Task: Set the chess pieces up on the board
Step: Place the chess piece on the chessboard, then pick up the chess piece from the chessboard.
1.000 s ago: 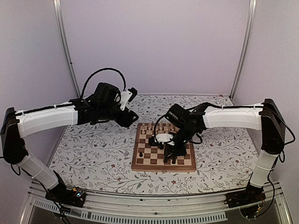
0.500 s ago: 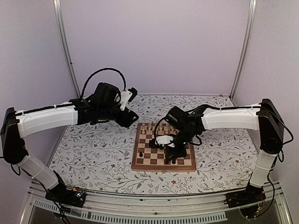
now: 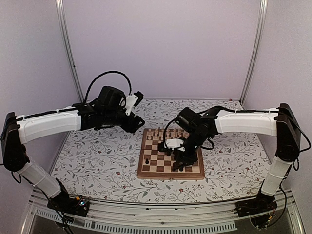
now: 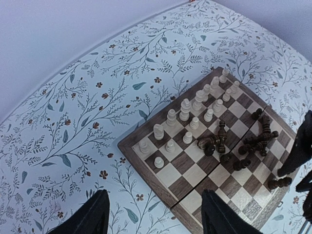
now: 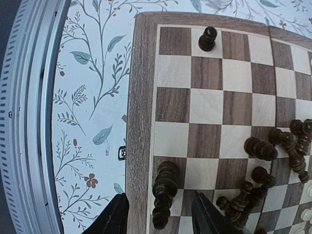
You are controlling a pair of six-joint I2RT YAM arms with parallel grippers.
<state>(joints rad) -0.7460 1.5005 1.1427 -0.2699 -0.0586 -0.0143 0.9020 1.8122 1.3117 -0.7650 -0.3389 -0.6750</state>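
Top external sits high behind the arm bases and looks forward and down over the floral-patterned table (image 3: 97,161) from far off, so the square wooden chessboard of brown and tan squares (image 3: 152,166) is small at mid-frame. Left wrist looks down at a slant from well above and takes in nearly the whole chessboard (image 4: 185,165). Right wrist looks almost straight down from close over one chessboard corner (image 5: 204,102), and both wrist views share the heap of dark brown turned chess pieces (image 4: 257,141) (image 5: 258,147).

I see the board (image 5: 140,97), dark and tan squares inside a brown rim, lying flat on the bench (image 5: 87,97). Pale pieces (image 4: 185,106) stand upright in two rows along one edge. Dark pieces (image 4: 258,141) lie tumbled mid-board. One dark pawn (image 5: 208,38) stands alone, and another dark piece (image 5: 163,195) is beside the rim.
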